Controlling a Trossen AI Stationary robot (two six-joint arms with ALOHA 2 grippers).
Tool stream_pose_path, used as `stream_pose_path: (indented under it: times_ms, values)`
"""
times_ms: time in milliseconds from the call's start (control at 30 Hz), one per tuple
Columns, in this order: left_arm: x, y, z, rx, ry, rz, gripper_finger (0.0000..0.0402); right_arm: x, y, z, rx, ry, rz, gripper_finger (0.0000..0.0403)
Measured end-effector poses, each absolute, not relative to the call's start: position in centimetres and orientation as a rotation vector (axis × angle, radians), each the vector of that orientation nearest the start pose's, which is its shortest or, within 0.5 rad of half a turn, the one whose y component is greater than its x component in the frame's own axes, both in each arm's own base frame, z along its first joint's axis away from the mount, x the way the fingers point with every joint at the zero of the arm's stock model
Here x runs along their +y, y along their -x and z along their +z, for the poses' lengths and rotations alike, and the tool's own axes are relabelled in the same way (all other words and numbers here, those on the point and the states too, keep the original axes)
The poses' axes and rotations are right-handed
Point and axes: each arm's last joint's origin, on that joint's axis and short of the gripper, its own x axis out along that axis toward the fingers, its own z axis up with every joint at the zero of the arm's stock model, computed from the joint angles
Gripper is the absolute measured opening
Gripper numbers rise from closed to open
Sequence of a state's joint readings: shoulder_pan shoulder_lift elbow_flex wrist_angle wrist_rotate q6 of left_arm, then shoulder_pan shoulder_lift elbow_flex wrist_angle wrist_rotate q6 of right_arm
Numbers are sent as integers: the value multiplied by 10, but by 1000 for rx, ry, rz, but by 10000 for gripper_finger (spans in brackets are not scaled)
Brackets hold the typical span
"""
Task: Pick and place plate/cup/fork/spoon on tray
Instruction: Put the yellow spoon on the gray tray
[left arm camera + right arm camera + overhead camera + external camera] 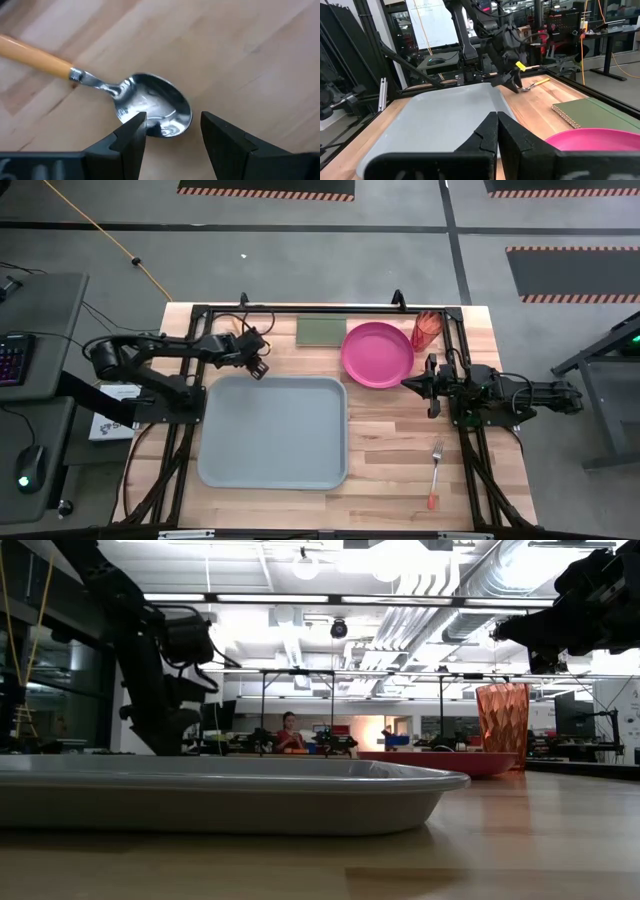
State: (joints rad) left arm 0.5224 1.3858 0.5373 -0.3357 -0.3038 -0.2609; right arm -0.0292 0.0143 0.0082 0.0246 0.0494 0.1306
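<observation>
The spoon (150,107), with a silver bowl and an orange handle (30,52), lies flat on the wood just beyond the tray's far left corner; it also shows in the right wrist view (532,85). My left gripper (172,132) is open above the spoon, its fingertips either side of the bowl's tip; in the high view it (258,366) covers the spoon. My right gripper (497,122) is shut and empty, held above the table by the pink plate's near right rim (408,383). The plate (377,353), the red-orange cup (427,330) and the fork (436,470) rest on the table. The grey-blue tray (272,430) holds nothing.
A flat green rectangle (320,330) lies at the far edge between the left gripper and the plate. The cup stands upright close behind the plate's far right side. Dark frame rails (190,410) run along the table's left and right sides.
</observation>
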Motion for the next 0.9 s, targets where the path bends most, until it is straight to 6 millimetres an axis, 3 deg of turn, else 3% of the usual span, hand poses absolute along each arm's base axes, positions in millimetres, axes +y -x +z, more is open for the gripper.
stream_pose_path:
  times_ms: [533,700,900]
  values:
    - [121,-188,126,1066,271,956,168,-4,-98,168,-23,-130,-77,0]
    - [122,-187,127,1075,225,994,122,-4,-98,168,-24,-131,-77,0]
    - [123,-187,127,1087,183,976,20,-4,-98,167,-23,-131,-78,0]
